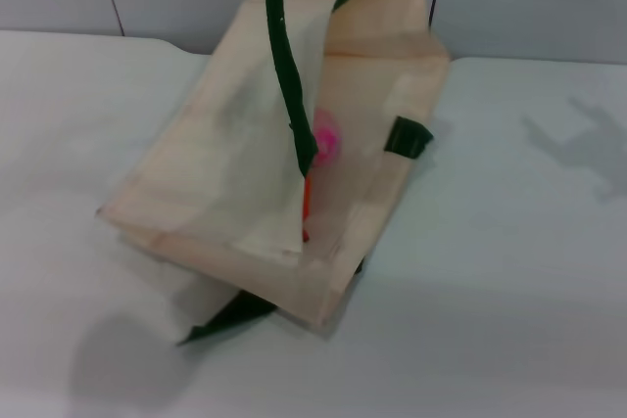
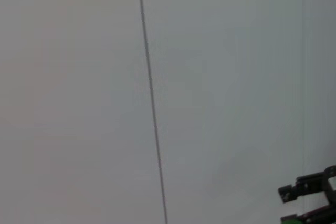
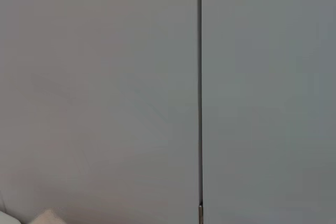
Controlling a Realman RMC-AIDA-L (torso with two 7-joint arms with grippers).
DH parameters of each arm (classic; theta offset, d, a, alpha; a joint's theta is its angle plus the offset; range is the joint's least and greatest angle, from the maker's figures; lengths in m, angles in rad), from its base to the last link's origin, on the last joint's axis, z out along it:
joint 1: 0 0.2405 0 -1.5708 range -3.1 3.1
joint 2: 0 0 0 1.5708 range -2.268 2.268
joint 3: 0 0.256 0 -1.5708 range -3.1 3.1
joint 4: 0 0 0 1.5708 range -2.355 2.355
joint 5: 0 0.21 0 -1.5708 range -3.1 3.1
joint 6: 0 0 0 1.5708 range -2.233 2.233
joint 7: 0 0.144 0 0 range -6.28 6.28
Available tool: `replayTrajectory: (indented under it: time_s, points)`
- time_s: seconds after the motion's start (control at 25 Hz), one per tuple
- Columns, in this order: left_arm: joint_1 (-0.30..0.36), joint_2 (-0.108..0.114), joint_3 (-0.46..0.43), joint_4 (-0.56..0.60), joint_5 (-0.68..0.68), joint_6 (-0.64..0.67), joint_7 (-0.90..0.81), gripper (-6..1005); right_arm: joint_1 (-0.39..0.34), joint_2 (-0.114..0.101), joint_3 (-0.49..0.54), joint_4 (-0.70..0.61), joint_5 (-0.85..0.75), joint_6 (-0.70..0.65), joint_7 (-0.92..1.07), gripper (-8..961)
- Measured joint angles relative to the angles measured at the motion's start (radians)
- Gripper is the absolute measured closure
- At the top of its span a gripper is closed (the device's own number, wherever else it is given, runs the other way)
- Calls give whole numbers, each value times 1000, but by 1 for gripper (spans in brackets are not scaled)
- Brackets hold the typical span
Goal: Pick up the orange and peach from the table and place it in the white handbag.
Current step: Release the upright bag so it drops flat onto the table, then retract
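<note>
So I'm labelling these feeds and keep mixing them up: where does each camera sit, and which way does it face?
Head view: on the robot's head, looking forward and down at the white handbag on the table, peach and orange showing inside; no arm clearly shows.
Left wrist view: on the left arm, facing a grey wall; dark gripper parts show at one corner.
Right wrist view: on the right arm, facing the same kind of wall.
Shared: both wrist views show a dark seam line.
</note>
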Motion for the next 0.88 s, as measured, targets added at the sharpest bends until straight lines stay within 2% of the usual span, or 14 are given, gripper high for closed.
replayTrajectory:
  time_s: [0.28, 0.56, 0.88]
  points:
    - [6, 0, -15, -27, -90, 1, 70, 470, 1, 0, 2, 5, 0, 8, 0, 88]
    - [10, 0, -19, -49, -117, -4, 91, 471, 1, 0, 2, 9, 0, 9, 0, 89]
    - [11, 0, -18, -122, -208, -32, 174, 473, 1, 0, 2, 4, 0, 23, -3, 88]
